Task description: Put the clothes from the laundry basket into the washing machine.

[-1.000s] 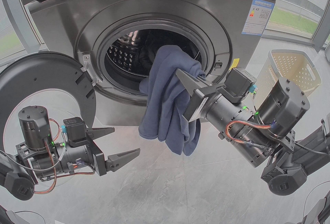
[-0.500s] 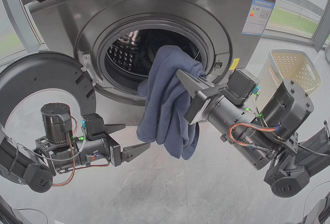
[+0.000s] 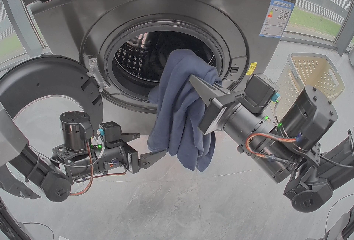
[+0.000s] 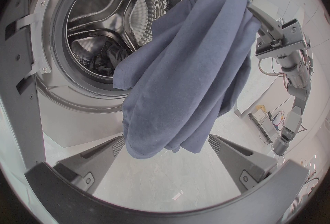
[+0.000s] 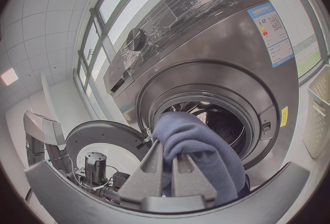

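Holding the limp slate-blue fabric garment (image 3: 180, 104) up at the centre of the frame, our right hand (image 3: 195, 82) is closed tight on a bunched fold near its top. The cloth drapes over the fingers, its crown in front of the round drum opening (image 3: 140, 56) of the dark grey metal front-loading washing machine (image 3: 166, 4). Most of the garment hangs outside, down past the lower rim of the opening toward the pale grey tiled floor (image 3: 184, 200). Our left hand (image 3: 153, 144) sits at the lower left of the frame with its jaws spread wide and nothing in them. In the left wrist view the hanging hem falls between its two fingers, though we cannot tell whether it touches them. A crumpled black piece of clothing (image 4: 108, 57) lies at the bottom of the drum. The round dark door (image 3: 44, 78) stands swung open at the left, and the cream perforated plastic laundry basket (image 3: 313, 71) stands at the right edge. We judge the garment light, soft and floppy, not slippery. It will sag and could snag on the rim, so the best hold for the free hand is the thick hanging bulk near the hem, gathered and lifted in.
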Robot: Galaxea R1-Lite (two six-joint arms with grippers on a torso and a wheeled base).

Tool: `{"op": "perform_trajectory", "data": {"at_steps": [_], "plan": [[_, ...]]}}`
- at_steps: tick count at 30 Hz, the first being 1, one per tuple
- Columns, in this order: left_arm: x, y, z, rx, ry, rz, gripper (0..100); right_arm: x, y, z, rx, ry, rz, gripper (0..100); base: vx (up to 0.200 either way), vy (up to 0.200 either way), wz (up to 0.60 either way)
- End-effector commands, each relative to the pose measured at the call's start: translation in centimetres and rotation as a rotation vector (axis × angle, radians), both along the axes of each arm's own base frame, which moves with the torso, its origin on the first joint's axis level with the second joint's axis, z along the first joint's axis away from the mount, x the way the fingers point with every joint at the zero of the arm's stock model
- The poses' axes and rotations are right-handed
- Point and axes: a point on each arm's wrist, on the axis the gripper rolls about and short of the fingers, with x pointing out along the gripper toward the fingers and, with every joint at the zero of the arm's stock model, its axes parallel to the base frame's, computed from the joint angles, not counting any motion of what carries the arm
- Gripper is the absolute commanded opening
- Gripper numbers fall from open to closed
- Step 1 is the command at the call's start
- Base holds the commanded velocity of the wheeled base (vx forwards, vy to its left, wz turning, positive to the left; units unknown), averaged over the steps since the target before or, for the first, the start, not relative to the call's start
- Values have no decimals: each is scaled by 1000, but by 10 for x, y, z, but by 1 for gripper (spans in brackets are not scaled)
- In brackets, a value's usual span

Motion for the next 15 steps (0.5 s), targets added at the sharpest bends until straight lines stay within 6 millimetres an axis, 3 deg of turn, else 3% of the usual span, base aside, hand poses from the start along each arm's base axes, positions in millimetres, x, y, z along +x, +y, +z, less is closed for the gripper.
{"op": "perform_trajectory", "data": {"at_steps": [1, 15], "plan": [[12, -5, -11, 6, 13, 3, 100, 0, 0, 1, 2, -1, 0, 0, 0, 0, 0], [30, -12, -19, -13, -37, 42, 100, -3, 3, 0, 2, -1, 11, 0, 0, 0, 0]]}}
